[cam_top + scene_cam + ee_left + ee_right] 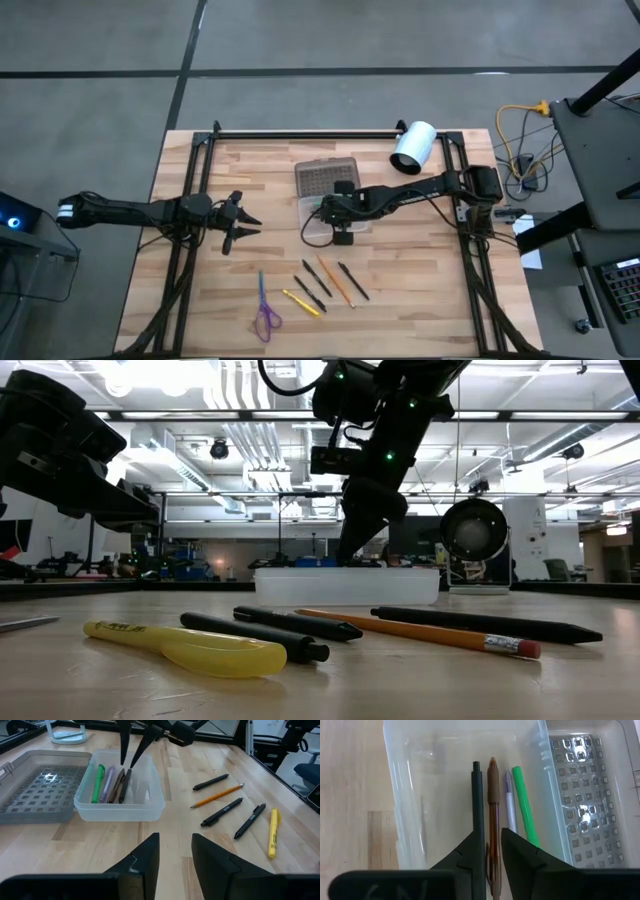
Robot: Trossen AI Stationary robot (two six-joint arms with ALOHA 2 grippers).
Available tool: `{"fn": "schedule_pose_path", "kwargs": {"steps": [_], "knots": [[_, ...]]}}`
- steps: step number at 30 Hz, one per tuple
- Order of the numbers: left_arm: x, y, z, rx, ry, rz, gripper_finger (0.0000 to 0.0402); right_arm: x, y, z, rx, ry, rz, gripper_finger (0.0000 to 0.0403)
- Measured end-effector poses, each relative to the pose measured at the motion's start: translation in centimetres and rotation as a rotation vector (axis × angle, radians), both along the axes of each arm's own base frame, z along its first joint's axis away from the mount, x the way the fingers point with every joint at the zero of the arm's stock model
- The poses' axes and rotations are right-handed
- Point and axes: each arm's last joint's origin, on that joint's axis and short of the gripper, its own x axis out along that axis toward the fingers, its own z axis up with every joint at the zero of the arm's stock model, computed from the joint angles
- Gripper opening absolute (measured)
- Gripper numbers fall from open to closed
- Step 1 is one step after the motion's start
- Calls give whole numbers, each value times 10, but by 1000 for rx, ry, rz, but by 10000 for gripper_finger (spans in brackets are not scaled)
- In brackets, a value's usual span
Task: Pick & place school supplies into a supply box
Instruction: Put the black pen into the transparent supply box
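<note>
1. Pens: four (green (522, 802), lilac (509, 802), brown (493, 815), black (478, 810)) lie side by side in the box (120, 807), parallel to its long walls.
2. Right gripper (489, 847) straddles the brown pen, jaws parted.
3. Left gripper (243, 222) hovers apart, jaws released.

The right arm reaches in from the worktop's right edge toward its middle, wrist bent so the right gripper (322, 212) points steeply down. Its two dark fingers (520, 854) stand slightly parted, tips low. The left arm stretches in level from the left edge and hangs over the left half of the worktop; the left gripper (243, 225) points toward the centre, its fingers (145, 856) apart and holding nothing.
</note>
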Motion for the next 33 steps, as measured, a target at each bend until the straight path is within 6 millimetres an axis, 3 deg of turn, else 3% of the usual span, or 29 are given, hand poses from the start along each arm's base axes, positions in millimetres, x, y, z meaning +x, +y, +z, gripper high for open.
{"fn": "schedule_pose_path", "kwargs": {"steps": [9,16,28,33], "knots": [[0,0,0,0,0,0,99,-1,1,1,16,1,-24,107],[0,0,0,0,1,0,99,-8,1,13,52,60,-109,125],[0,0,0,0,1,0,99,-2,1,34,175,-14,-365,120],[0,0,0,0,0,0,99,0,7,40,317,-2,-362,114]]}}
